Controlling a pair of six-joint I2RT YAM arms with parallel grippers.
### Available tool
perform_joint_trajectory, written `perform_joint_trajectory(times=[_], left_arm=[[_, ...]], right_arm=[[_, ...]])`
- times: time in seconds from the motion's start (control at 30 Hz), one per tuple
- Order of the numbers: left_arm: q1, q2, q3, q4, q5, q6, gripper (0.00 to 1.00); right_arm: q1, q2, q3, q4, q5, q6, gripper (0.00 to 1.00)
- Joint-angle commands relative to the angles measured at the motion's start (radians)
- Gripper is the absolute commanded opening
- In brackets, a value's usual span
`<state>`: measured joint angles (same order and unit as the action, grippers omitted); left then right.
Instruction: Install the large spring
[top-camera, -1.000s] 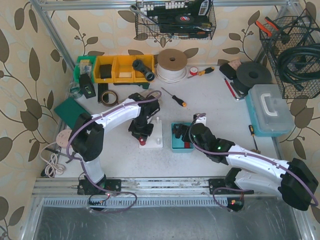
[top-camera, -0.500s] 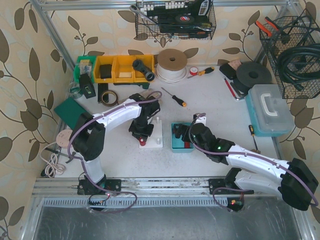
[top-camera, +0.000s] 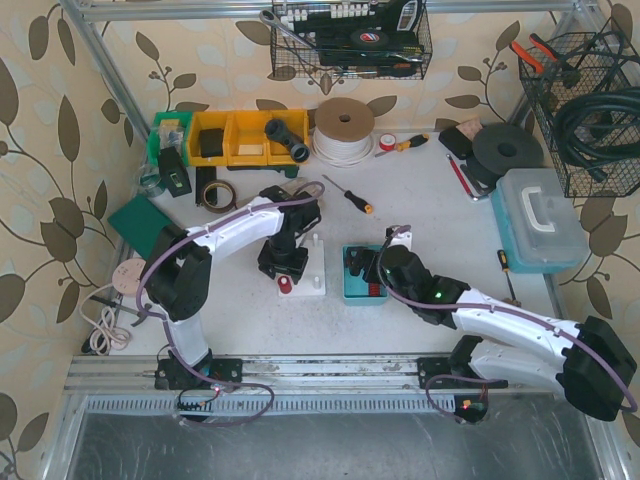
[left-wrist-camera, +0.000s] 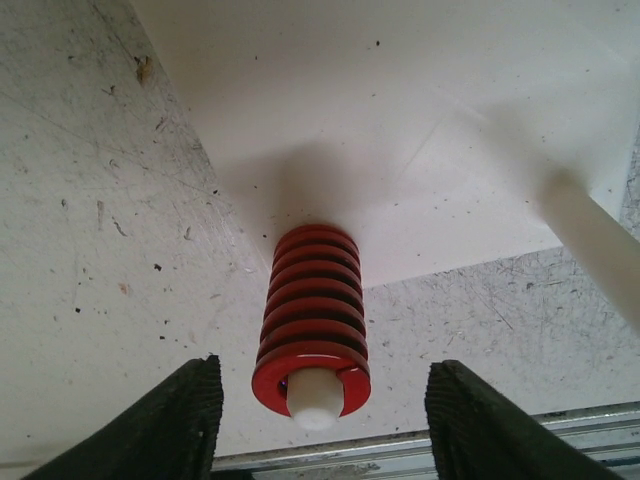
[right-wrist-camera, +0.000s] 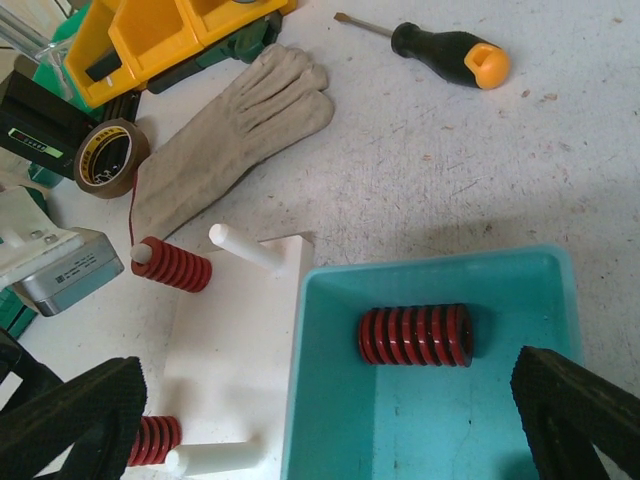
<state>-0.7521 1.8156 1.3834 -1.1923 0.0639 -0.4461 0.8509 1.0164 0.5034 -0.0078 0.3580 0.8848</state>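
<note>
A white peg base (top-camera: 308, 270) stands mid-table. In the left wrist view a red spring (left-wrist-camera: 310, 320) sits over a white peg (left-wrist-camera: 313, 395) at the base's corner. My left gripper (left-wrist-camera: 320, 425) is open, with its fingers (left-wrist-camera: 170, 425) on either side of the spring and apart from it. In the top view the left gripper (top-camera: 284, 266) hovers over that spring (top-camera: 286, 285). My right gripper (right-wrist-camera: 325, 405) is open above the teal tray (right-wrist-camera: 320, 330), where another large red spring (right-wrist-camera: 415, 336) lies on its side. Two pegs carry springs (right-wrist-camera: 172, 265); two pegs (right-wrist-camera: 245, 247) are bare.
A grey glove (right-wrist-camera: 235, 125), a tape roll (right-wrist-camera: 108, 158) and yellow bins (top-camera: 248, 137) lie behind the base. An orange-handled screwdriver (top-camera: 350, 196) lies behind the tray. A wire spool (top-camera: 344, 128) stands at the back and a blue case (top-camera: 540, 220) at the right.
My left gripper has opened wider around the red spring on the front peg, so more of the spring shows. The right arm has not moved.
</note>
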Motion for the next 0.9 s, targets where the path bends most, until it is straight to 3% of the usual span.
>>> perform_joint_trajectory(times=[0.0, 0.2, 0.37, 0.87], left_arm=[[0.002, -0.024, 0.070, -0.067, 0.009, -0.012, 0.62], [-0.003, -0.092, 0.139, -0.116, -0.045, -0.071, 0.64], [-0.008, -0.213, 0.092, -0.057, -0.114, -0.129, 0.65], [-0.036, -0.629, -0.398, 0.596, -0.162, -0.238, 0.69]], right_arm=[[0.010, -0.011, 0.041, -0.024, 0.029, -0.022, 0.98], [0.010, -0.048, 0.024, -0.036, 0.025, -0.023, 0.98], [0.011, -0.029, 0.029, -0.041, -0.007, -0.015, 0.98], [0.010, 0.061, 0.112, -0.155, -0.025, 0.026, 0.98]])
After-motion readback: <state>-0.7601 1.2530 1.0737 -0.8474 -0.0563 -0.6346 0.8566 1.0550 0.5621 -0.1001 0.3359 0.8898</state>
